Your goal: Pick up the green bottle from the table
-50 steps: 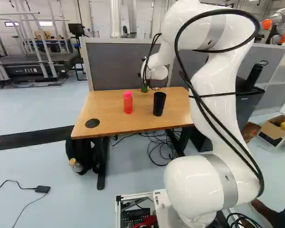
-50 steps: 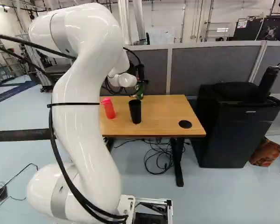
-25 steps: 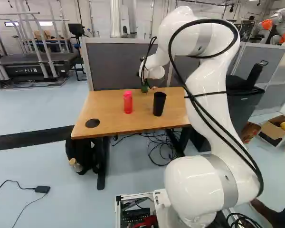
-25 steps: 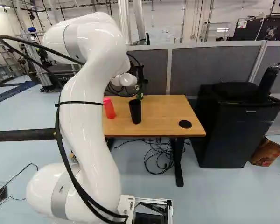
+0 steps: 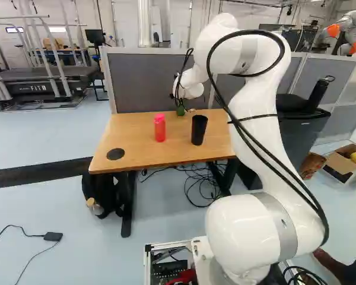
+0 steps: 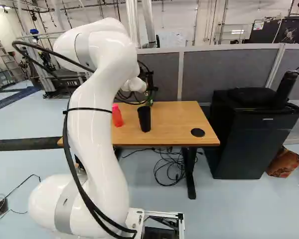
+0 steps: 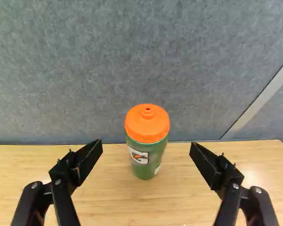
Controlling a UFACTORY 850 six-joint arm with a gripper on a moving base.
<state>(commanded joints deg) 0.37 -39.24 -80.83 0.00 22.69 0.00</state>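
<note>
The black gripper point(image 6: 150, 82) is at the arm's far end, over the table's back part in the right base view. In the wrist view the gripper point(image 7: 146, 144) stands open, fingers wide apart. Ahead of it, roughly centred between the fingers, the green bottle point(image 7: 148, 157) with its orange lid stands upright on the wooden table point(image 7: 113, 202); neither finger touches it. In the left base view the green bottle point(image 5: 180, 111) shows partly below the wrist, near the table's back edge.
A pink-red bottle point(image 5: 159, 127) and a black cup point(image 5: 199, 129) stand on the table nearer the base. Grey partition panels point(image 6: 229, 74) rise behind the table. A black fridge point(image 6: 254, 132) is to its right. Another robot point(image 5: 347, 29) is far back.
The arm's elbow has come lower and swung ahead, and its wrist has shifted slightly forward, toward the table's back. The base and the things on the table have stayed put.
</note>
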